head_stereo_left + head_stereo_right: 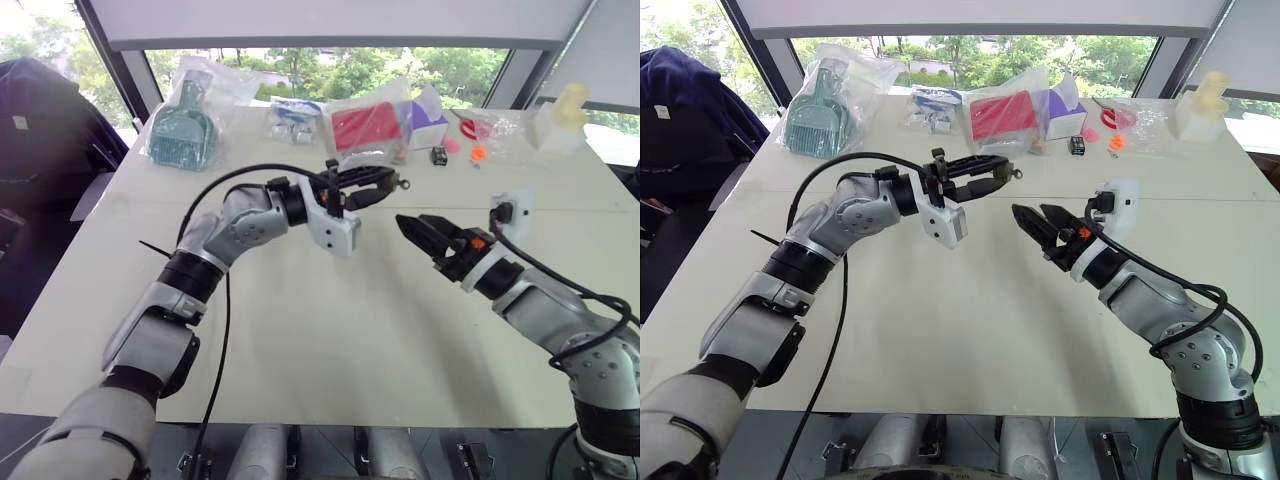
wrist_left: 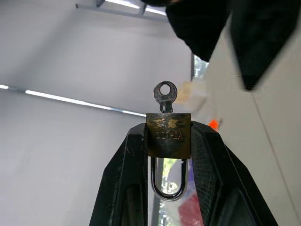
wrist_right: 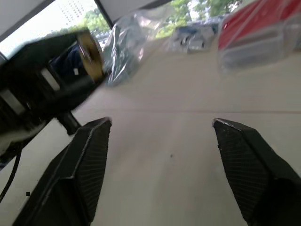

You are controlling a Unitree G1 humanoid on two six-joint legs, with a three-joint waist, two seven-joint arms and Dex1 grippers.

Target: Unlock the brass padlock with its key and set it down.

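My left gripper (image 1: 383,185) is raised over the middle of the table, pointing right, and is shut on the brass padlock (image 2: 168,136). The lock's body is pinched between the two fingers. Its silver shackle (image 2: 168,186) hangs back between them, and the key (image 2: 165,94) sticks out of the lock past the fingertips. My right gripper (image 1: 415,228) hovers a short way to the right of the key, apart from it. It is open, with nothing between its fingers (image 3: 89,155). In the right wrist view the padlock (image 3: 90,54) shows as a brass edge in the left gripper.
Along the far edge of the pale table (image 1: 330,340) lie bagged items: a green brush set (image 1: 182,128), a red pack (image 1: 365,125), a purple box (image 1: 428,115), small bits (image 1: 470,135) and a white object (image 1: 555,120). A chair with dark cloth (image 1: 40,120) stands left.
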